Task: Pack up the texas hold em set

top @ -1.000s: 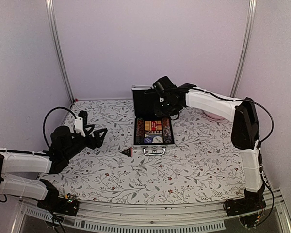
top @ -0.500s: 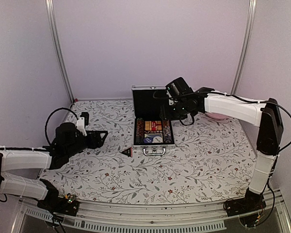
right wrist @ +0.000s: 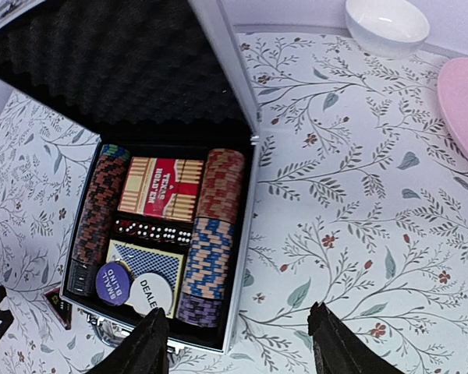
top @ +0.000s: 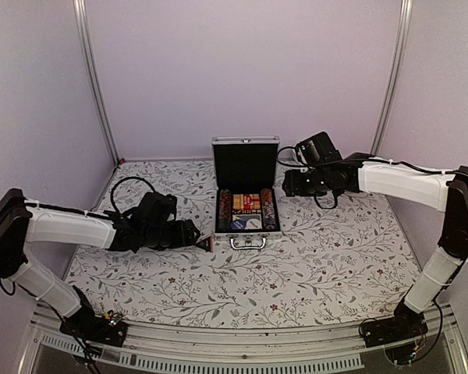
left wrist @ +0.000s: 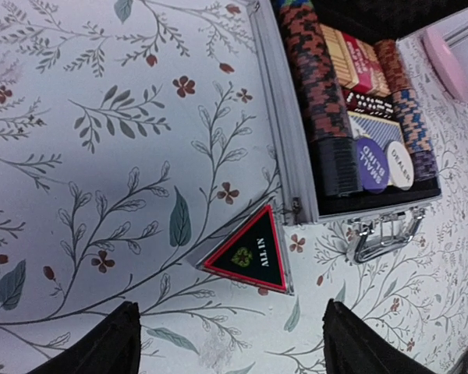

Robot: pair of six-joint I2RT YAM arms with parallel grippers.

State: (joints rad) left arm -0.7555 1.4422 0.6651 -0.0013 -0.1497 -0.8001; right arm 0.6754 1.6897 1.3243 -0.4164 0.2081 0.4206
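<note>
Nearest, left of centre in the top view, the left gripper [top: 193, 234] is spread wide and empty. The black triangular piece [left wrist: 249, 253] lies flat on the floral table [top: 296, 280] just ahead of its tips. Beside that piece, mid-frame, the silver case [right wrist: 244, 234] sits open with its lid upright, holding poker chips [right wrist: 222, 183], a card pack [right wrist: 162, 188] and red dice [right wrist: 152, 231]. Right of the lid, the right gripper [top: 288, 185] hangs parted, grasping nothing. A pink plate [right wrist: 464, 105] and white bowl [right wrist: 386, 23] lie farther back.
</note>
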